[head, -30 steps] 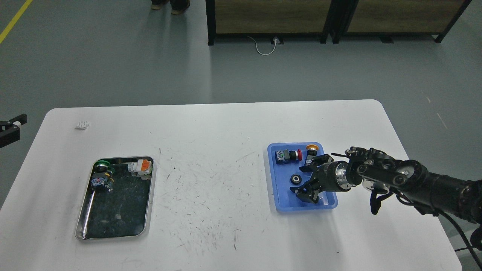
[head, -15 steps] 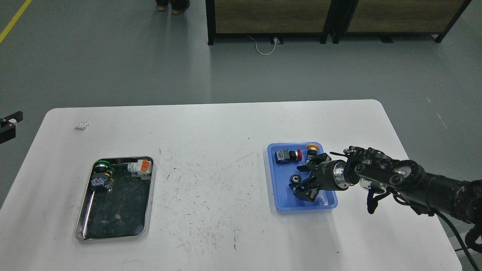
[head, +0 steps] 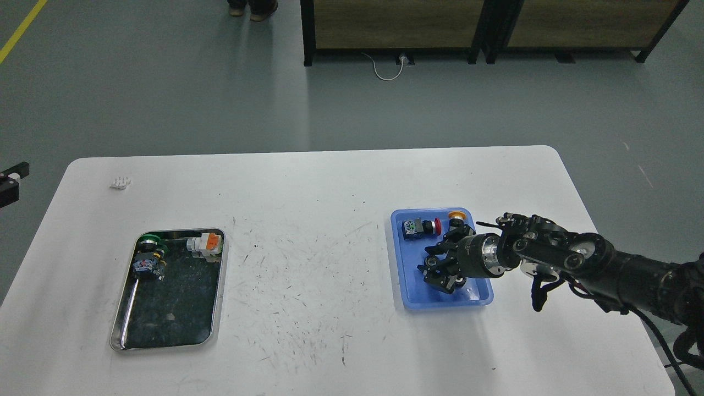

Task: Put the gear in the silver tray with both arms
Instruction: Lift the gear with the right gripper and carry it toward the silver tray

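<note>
The gear [head: 430, 263], a small black ring, lies in the blue plastic tray [head: 398, 258] at the right of the table. My right gripper [head: 436, 268] reaches into that tray from the right, with one finger on each side of the gear, which is partly hidden; the fingers still look apart. The silver tray [head: 219, 286] sits at the left of the table with a dark bottom. Only a small black part of my left arm [head: 9, 184] shows at the left edge, beyond the table.
The silver tray holds a green-capped button [head: 147, 241], a white and orange switch [head: 205, 244] and a small blue part [head: 145, 267] at its far end. The blue tray also holds a red-capped button [head: 419, 227] and a yellow-capped one [head: 455, 216]. A small white piece [head: 120, 182] lies far left.
My right gripper has moved left across the blue tray, coming over the gear, and its fingers have drawn closer together. The left arm part has slipped further out of view.
</note>
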